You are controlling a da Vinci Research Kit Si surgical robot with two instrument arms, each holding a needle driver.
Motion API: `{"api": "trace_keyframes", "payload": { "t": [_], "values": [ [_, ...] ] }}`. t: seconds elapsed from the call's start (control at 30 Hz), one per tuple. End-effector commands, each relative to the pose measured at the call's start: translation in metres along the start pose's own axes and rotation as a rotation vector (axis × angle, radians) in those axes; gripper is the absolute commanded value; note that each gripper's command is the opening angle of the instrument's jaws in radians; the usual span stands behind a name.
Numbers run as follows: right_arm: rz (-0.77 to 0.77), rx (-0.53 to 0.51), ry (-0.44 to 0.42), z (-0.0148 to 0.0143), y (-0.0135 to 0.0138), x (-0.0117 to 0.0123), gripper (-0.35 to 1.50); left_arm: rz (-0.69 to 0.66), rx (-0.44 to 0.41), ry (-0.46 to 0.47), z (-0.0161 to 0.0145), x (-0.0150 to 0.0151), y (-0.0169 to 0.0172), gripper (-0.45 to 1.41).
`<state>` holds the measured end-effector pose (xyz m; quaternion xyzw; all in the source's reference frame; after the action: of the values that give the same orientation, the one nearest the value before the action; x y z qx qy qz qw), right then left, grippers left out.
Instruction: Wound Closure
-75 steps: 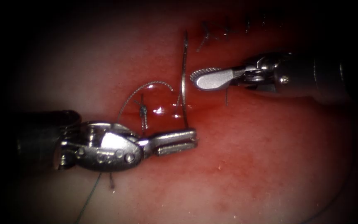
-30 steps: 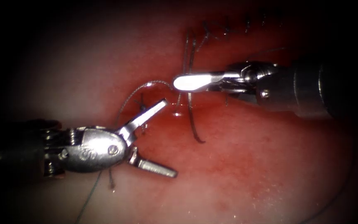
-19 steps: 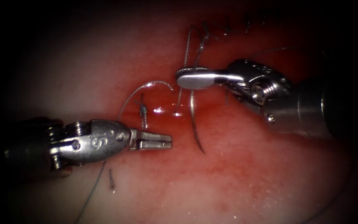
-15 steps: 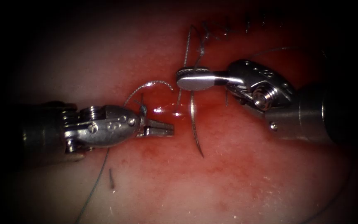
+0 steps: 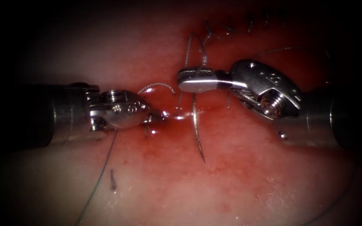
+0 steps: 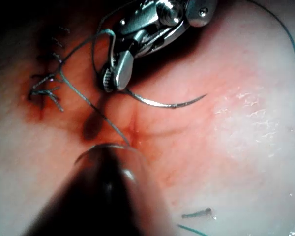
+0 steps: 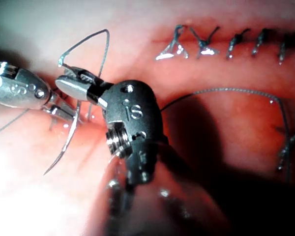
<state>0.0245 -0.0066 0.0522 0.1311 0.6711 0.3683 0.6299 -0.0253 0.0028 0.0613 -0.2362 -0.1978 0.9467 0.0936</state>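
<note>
With several stitches (image 5: 227, 29) already placed, the right tool (image 5: 193, 79) is clenching the needle (image 5: 195, 129) mid-curve, free of the tissue (image 5: 252, 175), while the left tool (image 5: 158, 115) is holding nothing discernible, its jaw state unclear.

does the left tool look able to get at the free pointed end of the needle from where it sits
Probably yes. The right tool holds the needle by its upper curve, out of the tissue. Its point hangs free just right of the left tool, with nothing between them.
</note>
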Motion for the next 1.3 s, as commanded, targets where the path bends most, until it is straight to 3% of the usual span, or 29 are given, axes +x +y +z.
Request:
{"api": "trace_keyframes", "payload": {
  "t": [0.03,0.13,0.33,0.63,0.73,0.87,1.03,1.3],
  "values": [
    [-0.01,0.008,0.002,0.0008,-0.0001,-0.0009,-0.35,0.003,-0.009,-0.008,0.0008,0.0003,-0.0004,-0.45],
    [-0.046,0.022,0.005,0.0009,-0.0002,-0.0009,-0.35,0.005,-0.084,-0.046,0.0017,0.0004,-0.001,-0.45],
    [-0.153,0.016,0.028,0.0013,0.0,-0.001,-0.35,-0.023,-0.193,-0.032,0.0025,0.0011,-0.0005,-0.45],
    [-0.288,-0.002,0.056,0.0016,0.0008,0.0001,-0.35,-0.016,-0.226,-0.108,0.0036,0.0009,0.0001,-0.43],
    [-0.37,-0.014,0.076,0.0018,0.0011,0.0001,-0.35,-0.024,-0.259,-0.137,0.0036,0.0004,0.0007,0.22],
    [-0.436,-0.027,0.089,0.0024,0.0016,-0.0004,-0.35,-0.032,-0.264,-0.149,0.0034,0.0002,0.0014,0.71],
    [-0.496,-0.064,0.09,0.0031,0.0021,-0.0014,-0.35,-0.03,-0.279,-0.143,0.0035,0.0003,0.0019,0.88],
    [-0.579,-0.093,0.068,0.0035,0.0019,-0.0039,-0.35,-0.025,-0.282,-0.143,0.0034,0.0002,0.0021,0.96]
  ]
}}
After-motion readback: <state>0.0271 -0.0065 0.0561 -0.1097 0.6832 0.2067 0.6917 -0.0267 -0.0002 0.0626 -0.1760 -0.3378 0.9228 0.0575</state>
